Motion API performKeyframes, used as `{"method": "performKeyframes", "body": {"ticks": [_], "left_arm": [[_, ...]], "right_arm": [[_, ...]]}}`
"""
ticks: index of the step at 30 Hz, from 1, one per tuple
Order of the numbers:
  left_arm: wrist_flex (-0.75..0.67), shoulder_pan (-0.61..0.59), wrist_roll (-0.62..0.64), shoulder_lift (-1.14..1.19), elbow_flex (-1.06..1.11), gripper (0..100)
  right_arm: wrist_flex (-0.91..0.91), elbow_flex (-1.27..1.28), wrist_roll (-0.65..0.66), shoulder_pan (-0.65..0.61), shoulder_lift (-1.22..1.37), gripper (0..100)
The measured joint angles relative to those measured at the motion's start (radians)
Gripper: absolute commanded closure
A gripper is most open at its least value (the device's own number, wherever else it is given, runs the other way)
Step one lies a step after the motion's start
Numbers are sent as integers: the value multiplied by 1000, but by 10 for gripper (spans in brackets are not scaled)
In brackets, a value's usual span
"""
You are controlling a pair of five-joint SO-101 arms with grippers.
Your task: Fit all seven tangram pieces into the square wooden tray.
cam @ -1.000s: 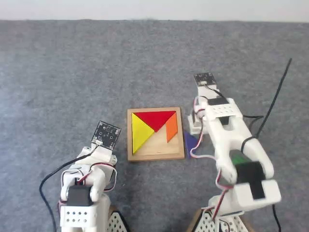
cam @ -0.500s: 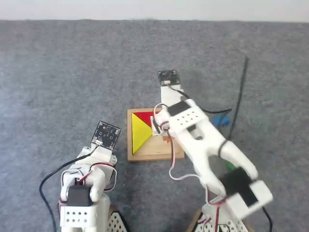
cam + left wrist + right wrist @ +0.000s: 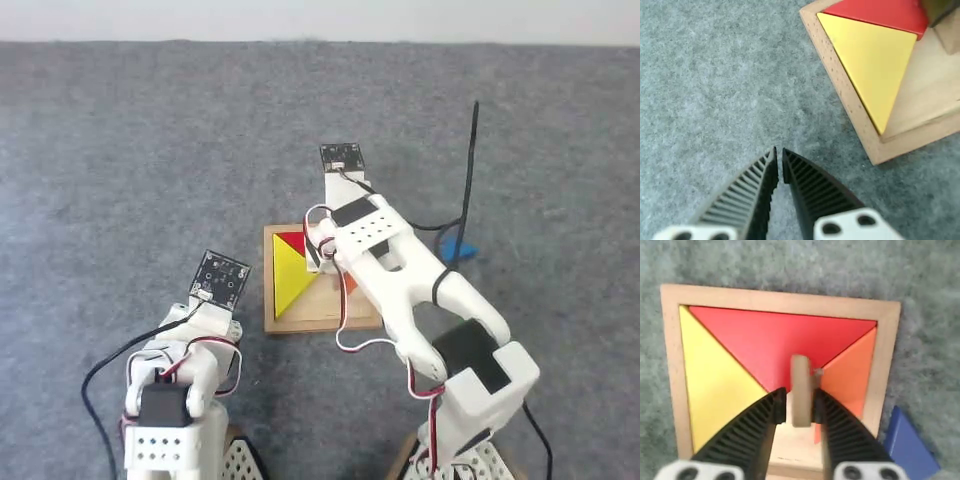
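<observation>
In the last second I swung the right gripper point(image 3: 799, 407) from the tray's point(image 3: 785, 296) right side to over its centre, so I judge placement comes next. Its jaws clamp a pale piece point(image 3: 800, 385), thin and held on edge. The left gripper point(image 3: 779, 155), jaws together, sits near-left of the tray.

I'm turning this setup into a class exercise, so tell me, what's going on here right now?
The right gripper holds a pale wood-coloured piece edge-on between its fingers, over the middle of the square wooden tray. Three pieces lie in the tray: a yellow triangle, a red triangle and an orange parallelogram. A blue piece lies on the carpet beside the tray. The left gripper is shut on nothing, over the carpet near a tray corner.
</observation>
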Motion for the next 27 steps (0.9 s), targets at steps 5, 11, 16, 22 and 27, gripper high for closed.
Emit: {"method": "performKeyframes", "body": {"ticks": [5,11,16,22,27], "left_arm": [[0,0,0,0,0,984],[0,0,0,0,0,984],[0,0,0,0,0,984],[0,0,0,0,0,984],[0,0,0,0,0,984]], "right_arm": [[12,-9,0,-2,0,848],[12,-9,0,-5,0,848],[44,-21,0,-69,0,848],[72,-57,0,-98,0,848],[78,-60,0,-100,0,848]]}}
